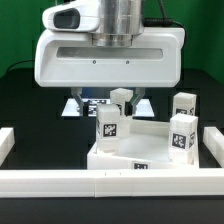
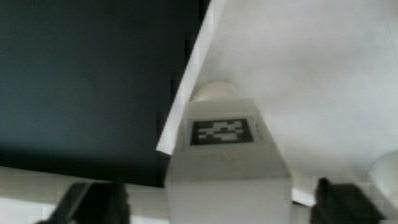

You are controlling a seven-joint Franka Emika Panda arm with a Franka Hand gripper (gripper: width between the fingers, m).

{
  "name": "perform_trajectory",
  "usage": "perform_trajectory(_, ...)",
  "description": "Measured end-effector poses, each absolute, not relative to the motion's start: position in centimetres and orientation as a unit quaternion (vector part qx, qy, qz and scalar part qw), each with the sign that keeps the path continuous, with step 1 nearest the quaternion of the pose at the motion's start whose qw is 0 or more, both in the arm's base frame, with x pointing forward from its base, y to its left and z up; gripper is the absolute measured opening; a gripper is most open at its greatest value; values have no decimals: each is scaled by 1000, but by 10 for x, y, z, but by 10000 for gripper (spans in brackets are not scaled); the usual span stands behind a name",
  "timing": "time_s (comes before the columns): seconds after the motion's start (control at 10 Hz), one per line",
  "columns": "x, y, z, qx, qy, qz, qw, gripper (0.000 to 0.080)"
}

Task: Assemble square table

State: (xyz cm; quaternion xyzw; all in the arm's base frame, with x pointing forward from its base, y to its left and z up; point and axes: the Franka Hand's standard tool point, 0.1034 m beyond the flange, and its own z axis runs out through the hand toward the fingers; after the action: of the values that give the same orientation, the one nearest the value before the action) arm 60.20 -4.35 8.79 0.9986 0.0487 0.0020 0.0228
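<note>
End effector (image 2: pixel 199 205) fingers (image 2: pixel 89 203) straddle a tagged leg (image 2: pixel 222 150) without touching, seemingly open, above the square panel (image 1: pixel 135 150).

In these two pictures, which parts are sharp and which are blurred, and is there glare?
Exterior view: the legs' tags read fairly clearly; the white arm housing is brightly lit, nearly washed out, against a dark background. Wrist view: soft overall; the leg is blurred, but its tag is recognisable; the hand's fingers are dark and out of focus.
</note>
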Motion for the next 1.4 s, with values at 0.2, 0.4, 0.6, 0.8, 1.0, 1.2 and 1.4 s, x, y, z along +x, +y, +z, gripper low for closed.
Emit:
perform_trajectory(0.2, 602, -44, 88, 999, 48, 2, 23, 285)
perform_trajectory(0.4, 602, -44, 88, 999, 27, 3, 22, 285)
perform_trajectory(0.6, 602, -44, 88, 999, -39, 4, 22, 285)
perform_trajectory(0.8, 602, -48, 87, 987, -158, 8, 8, 285)
perform_trajectory(1.0, 603, -50, 87, 960, -278, 16, 0, 285)
perform_trajectory(1.2, 604, -52, 87, 913, -407, 26, -14, 287)
perform_trajectory(1.4, 605, -52, 86, 864, -503, 26, -21, 287)
